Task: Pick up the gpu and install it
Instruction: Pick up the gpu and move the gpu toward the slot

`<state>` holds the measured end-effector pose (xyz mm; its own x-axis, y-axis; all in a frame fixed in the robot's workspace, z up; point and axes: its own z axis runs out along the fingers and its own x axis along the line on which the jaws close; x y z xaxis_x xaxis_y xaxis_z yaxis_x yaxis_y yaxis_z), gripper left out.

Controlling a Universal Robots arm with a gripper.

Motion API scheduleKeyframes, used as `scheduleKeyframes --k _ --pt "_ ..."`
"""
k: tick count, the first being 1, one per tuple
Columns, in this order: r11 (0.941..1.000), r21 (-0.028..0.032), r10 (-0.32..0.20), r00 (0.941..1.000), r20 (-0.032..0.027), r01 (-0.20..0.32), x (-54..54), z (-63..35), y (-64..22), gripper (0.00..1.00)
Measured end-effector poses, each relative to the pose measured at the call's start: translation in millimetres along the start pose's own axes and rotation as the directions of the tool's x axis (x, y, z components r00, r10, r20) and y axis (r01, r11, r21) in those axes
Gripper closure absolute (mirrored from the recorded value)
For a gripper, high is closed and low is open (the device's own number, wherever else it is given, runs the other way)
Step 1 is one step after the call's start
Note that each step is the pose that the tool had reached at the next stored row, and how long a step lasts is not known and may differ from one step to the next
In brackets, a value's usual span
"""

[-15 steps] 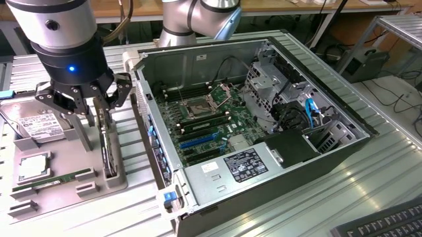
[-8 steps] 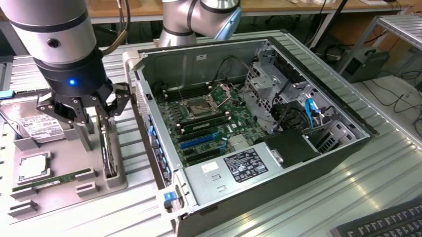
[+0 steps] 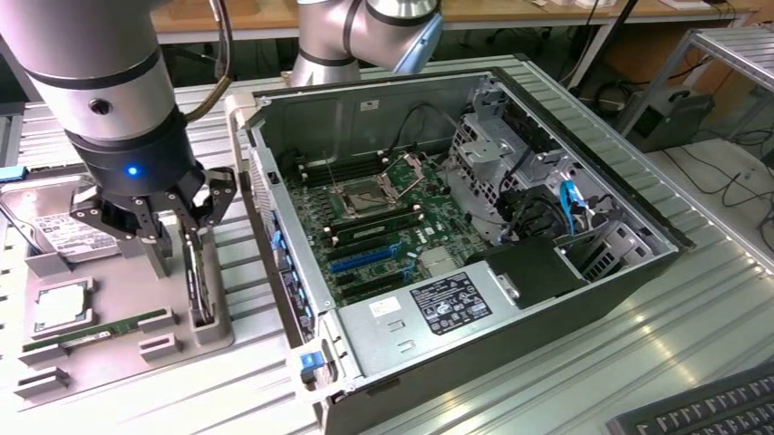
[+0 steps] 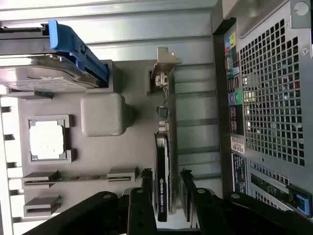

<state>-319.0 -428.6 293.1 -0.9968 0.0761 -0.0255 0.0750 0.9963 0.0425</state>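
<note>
The gpu (image 3: 199, 283) stands on its edge in a slot of the grey holder tray (image 3: 121, 355), to the exterior view's left of the open computer case (image 3: 484, 227). In the wrist view the gpu (image 4: 164, 147) shows as a thin card with a black fan housing and a silver bracket at its far end. My gripper (image 3: 179, 258) hangs low over the card, open. Its black fingers (image 4: 146, 188) sit one on each side of the gpu's near end without touching it, so the gripper (image 4: 166, 185) straddles the card.
The tray also holds a hard drive (image 3: 54, 227), a CPU (image 3: 61, 308) and a memory stick (image 3: 103, 328). Inside the case lie the motherboard (image 3: 387, 213) with blue card slots (image 3: 362, 258) and a power supply (image 3: 448, 304). The case's perforated rear wall (image 4: 269, 98) stands close beside the tray.
</note>
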Motion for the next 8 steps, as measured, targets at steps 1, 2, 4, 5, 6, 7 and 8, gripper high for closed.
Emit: scheduleKeyframes --k 1,2,4,5,6,7,8 --pt "1.0 0.0 0.0 1.0 0.0 0.0 0.1 1.7 0.0 0.64" --pt "1.0 0.0 0.0 1.0 0.0 0.0 0.1 3.6 -0.1 0.64" --pt "1.0 0.0001 0.0 1.0 -0.0001 0.0 0.3 8.2 -0.1 0.64" --pt "1.0 0.0 0.0 1.0 -0.0001 0.0 0.3 9.9 0.0 0.64" --pt "1.0 0.0 0.0 1.0 0.0 0.0 0.4 11.9 0.1 0.64" --pt "1.0 0.0 0.0 1.0 0.0 0.0 0.4 13.8 0.2 0.64" --pt "1.0 0.0001 0.0 1.0 0.0 0.0 0.3 15.5 0.4 0.64"
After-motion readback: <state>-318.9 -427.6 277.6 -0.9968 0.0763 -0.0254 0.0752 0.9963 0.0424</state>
